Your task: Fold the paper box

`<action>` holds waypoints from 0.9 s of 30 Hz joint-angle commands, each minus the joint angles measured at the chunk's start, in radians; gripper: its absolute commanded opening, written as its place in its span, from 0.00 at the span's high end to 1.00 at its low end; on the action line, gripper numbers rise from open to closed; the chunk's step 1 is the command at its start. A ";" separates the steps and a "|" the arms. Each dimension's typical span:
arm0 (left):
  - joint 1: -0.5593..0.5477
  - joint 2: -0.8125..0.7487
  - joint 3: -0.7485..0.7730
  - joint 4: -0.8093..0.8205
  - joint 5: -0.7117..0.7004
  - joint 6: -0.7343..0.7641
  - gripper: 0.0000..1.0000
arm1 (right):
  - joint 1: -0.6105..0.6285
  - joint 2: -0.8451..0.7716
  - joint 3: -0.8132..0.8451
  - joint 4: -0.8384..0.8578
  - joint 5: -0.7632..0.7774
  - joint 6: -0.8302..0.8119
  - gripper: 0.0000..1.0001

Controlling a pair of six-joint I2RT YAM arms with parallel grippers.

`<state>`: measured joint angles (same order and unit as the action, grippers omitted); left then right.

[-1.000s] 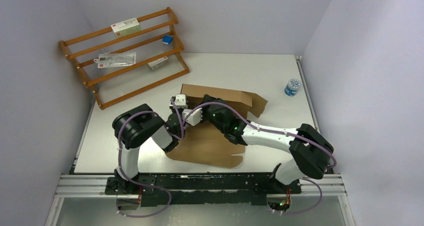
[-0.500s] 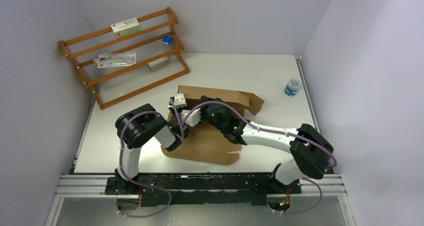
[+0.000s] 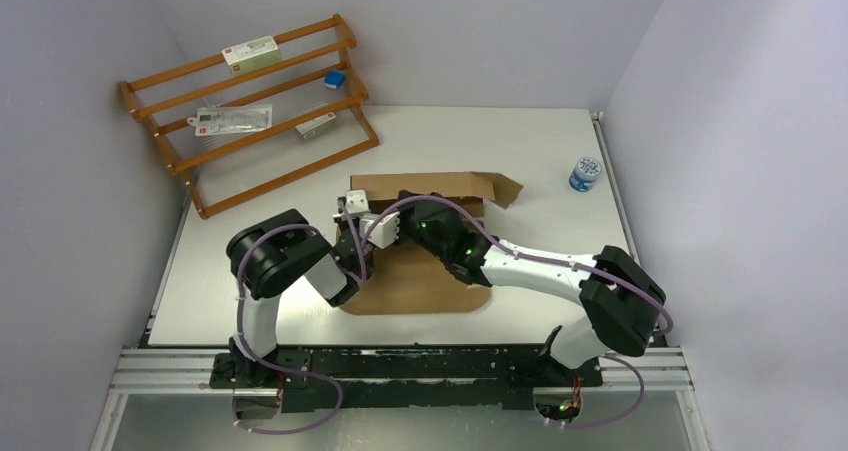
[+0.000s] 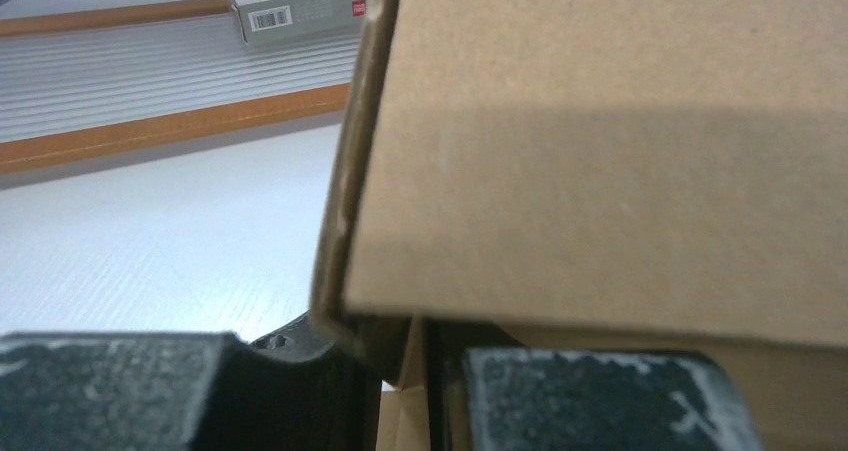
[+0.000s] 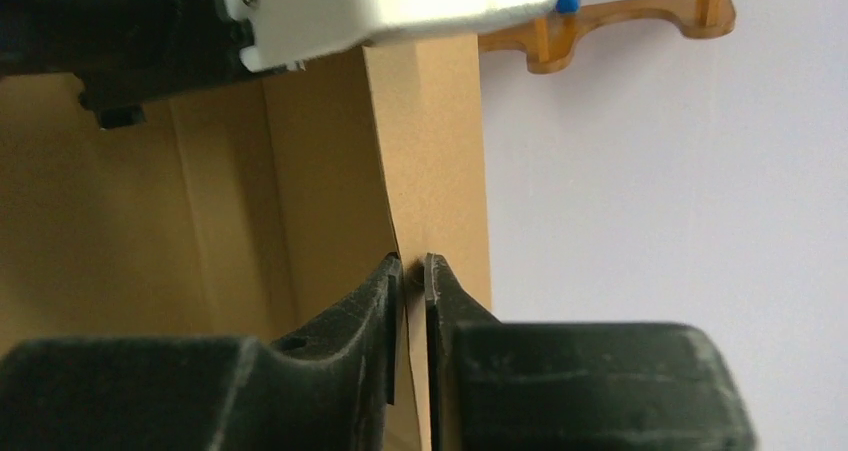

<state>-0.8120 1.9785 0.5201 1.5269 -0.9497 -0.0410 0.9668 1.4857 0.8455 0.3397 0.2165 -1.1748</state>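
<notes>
Paper box (image 3: 415, 283) wall in right jaws' grip; left jaws' state unclear; rack (image 3: 285, 175) beyond.

paper box (image 3: 420, 283) centre hidden, rack (image 3: 290, 176) labels (image 3: 250, 51) illegible

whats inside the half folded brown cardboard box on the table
Inside the brown cardboard box: both arms reach in over its flat base. The right fingers pinch a raised wall; the left fingers straddle a cardboard edge. The arms cover the rest.
</notes>
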 commanded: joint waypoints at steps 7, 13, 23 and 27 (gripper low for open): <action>0.020 -0.093 -0.106 0.145 0.172 -0.006 0.89 | -0.027 -0.152 -0.057 0.068 -0.054 0.163 0.58; 0.027 -0.179 -0.115 -0.029 0.244 -0.024 0.94 | -0.047 -0.265 -0.130 0.129 -0.051 0.248 0.44; 0.133 -0.323 -0.045 -0.474 0.474 -0.087 0.94 | -0.053 -0.375 -0.184 0.217 -0.078 0.423 0.33; 0.137 -0.346 -0.042 -0.536 0.501 -0.062 0.94 | -0.053 -0.374 -0.181 0.220 -0.152 0.469 0.31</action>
<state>-0.6792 1.6665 0.4538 1.1046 -0.5354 -0.0910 0.9173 1.1240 0.6712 0.5117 0.1410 -0.7898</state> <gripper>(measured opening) 0.108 0.687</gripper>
